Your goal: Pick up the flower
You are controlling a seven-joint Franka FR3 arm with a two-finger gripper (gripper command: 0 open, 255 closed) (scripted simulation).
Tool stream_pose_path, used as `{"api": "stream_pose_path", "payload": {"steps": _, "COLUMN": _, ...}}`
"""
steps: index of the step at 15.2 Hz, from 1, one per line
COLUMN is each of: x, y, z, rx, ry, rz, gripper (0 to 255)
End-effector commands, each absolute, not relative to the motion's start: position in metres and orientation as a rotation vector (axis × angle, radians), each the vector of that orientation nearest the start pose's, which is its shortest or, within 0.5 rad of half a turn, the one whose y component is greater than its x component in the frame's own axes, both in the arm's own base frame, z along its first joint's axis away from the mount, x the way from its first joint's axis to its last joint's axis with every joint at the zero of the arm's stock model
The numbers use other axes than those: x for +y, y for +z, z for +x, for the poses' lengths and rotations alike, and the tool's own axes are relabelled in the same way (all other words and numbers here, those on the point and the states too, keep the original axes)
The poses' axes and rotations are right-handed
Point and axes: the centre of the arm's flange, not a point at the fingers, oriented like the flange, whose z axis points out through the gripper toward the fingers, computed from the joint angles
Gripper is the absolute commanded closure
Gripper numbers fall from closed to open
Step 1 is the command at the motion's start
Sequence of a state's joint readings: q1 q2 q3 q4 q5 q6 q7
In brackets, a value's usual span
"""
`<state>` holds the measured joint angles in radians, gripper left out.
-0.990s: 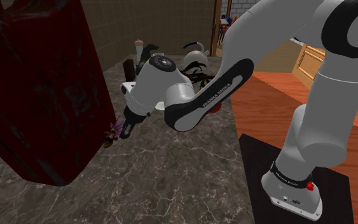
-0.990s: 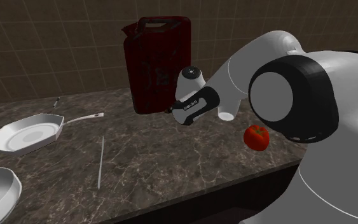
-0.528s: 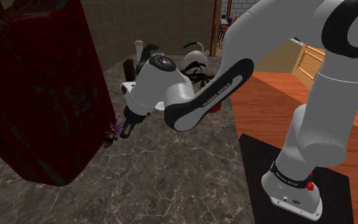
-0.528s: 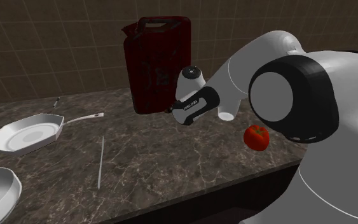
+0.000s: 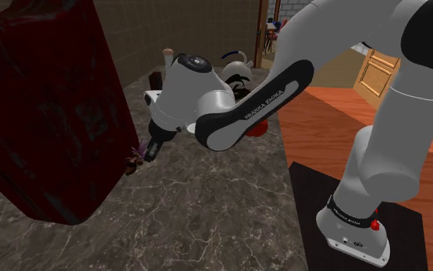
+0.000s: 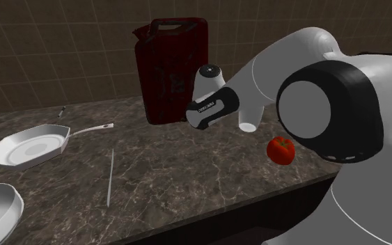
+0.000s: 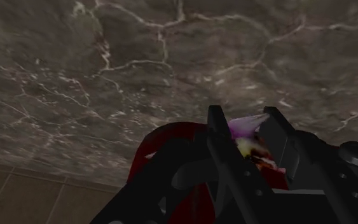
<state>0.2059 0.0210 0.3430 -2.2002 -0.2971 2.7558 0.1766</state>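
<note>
Since my gripper (image 7: 244, 121) sits narrow, clasping it: flower (image 7: 250, 145), purple, judged light, soft, crushable; best gripped near base. Beside can (image 6: 172, 69), counter's (image 6: 187, 174) back edge.

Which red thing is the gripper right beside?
The tall dark red jerry can: the gripper, jaws on the flower, is beside it. The small round tomato lies apart.

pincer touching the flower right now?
Touching. In the wrist view the pincer clasps the flower between its fingers, with no gap on either side.
</note>
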Motion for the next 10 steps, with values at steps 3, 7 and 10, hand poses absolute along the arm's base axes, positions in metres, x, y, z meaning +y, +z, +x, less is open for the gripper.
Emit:
{"api": "stream_pose_path", "payload": {"steps": 3, "x": 0.309, "y": 0.456, "z": 0.484, "rx": -0.903, "ry": -0.877, "rz": -2.849, "gripper": 255}}
{"api": "stream_pose_path", "payload": {"steps": 7, "x": 0.309, "y": 0.478, "z": 0.484, "rx": -0.903, "ry": -0.877, "rz": -2.849, "gripper": 255}}
{"api": "stream_pose_path", "payload": {"steps": 10, "x": 0.309, "y": 0.484, "z": 0.484, "rx": -0.903, "ry": -0.877, "rz": -2.849, "gripper": 255}}
